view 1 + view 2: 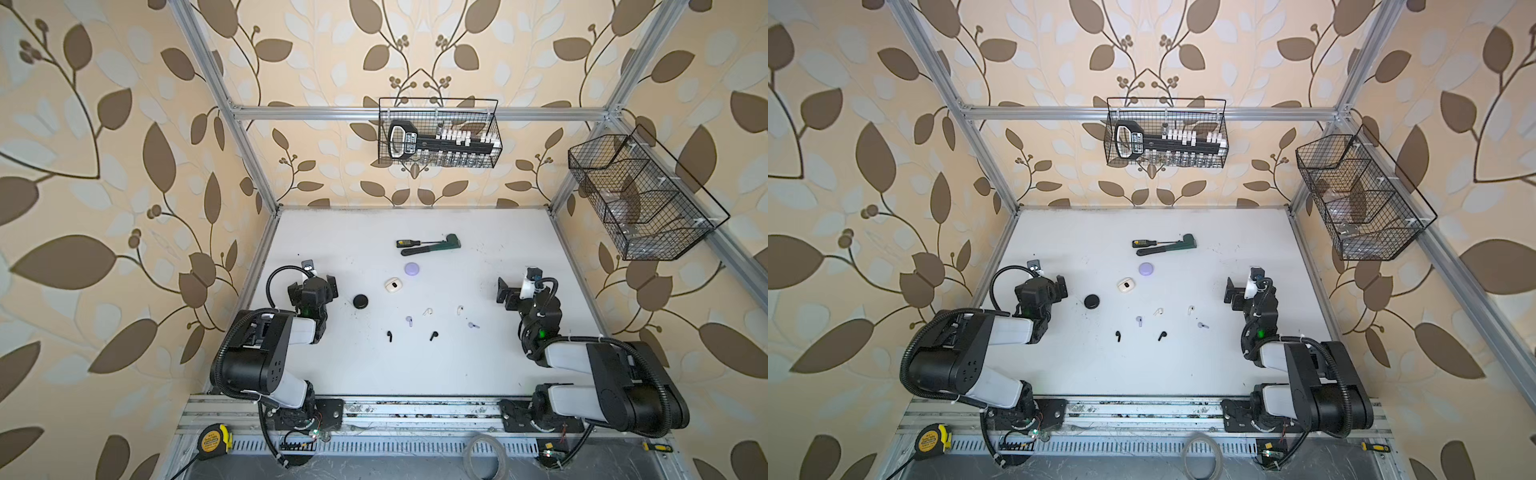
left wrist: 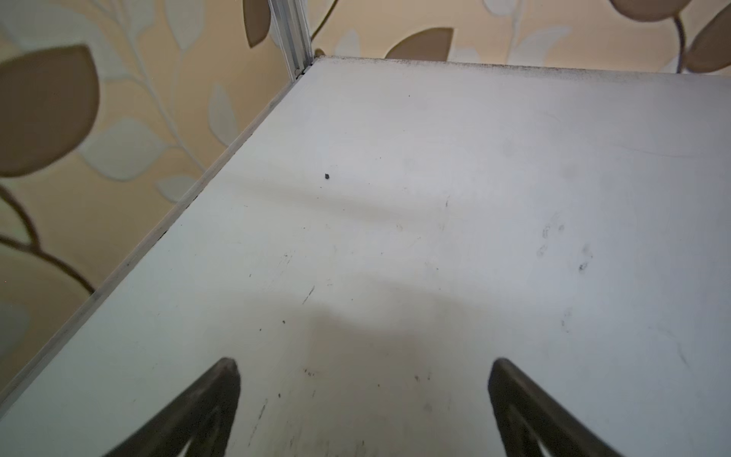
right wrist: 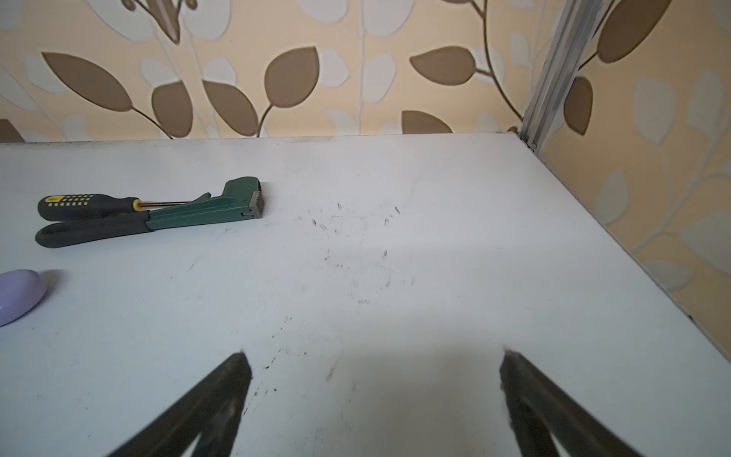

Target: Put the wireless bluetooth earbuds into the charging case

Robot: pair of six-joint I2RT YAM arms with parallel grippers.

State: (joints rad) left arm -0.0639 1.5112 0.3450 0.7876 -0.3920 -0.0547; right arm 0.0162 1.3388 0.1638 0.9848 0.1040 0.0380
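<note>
Several tiny earbuds lie loose mid-table in both top views: a black pair (image 1: 389, 336) (image 1: 433, 335), a white pair (image 1: 427, 311) (image 1: 459, 309) and a lavender pair (image 1: 409, 320) (image 1: 473, 325). Behind them stand a round black charging case (image 1: 360, 301), a white case (image 1: 392, 284) and a lavender case (image 1: 412, 269) (image 3: 17, 292). My left gripper (image 1: 312, 284) (image 2: 364, 366) hovers open and empty left of the black case. My right gripper (image 1: 517, 286) (image 3: 374, 358) is open and empty at the right, apart from everything.
A green hammer tacker and a black-and-yellow screwdriver (image 1: 409, 242) (image 3: 87, 205) lie behind the cases. Two wire baskets (image 1: 439, 133) (image 1: 642, 195) hang on the frame. A tape measure (image 1: 214, 441) sits on the front rail.
</note>
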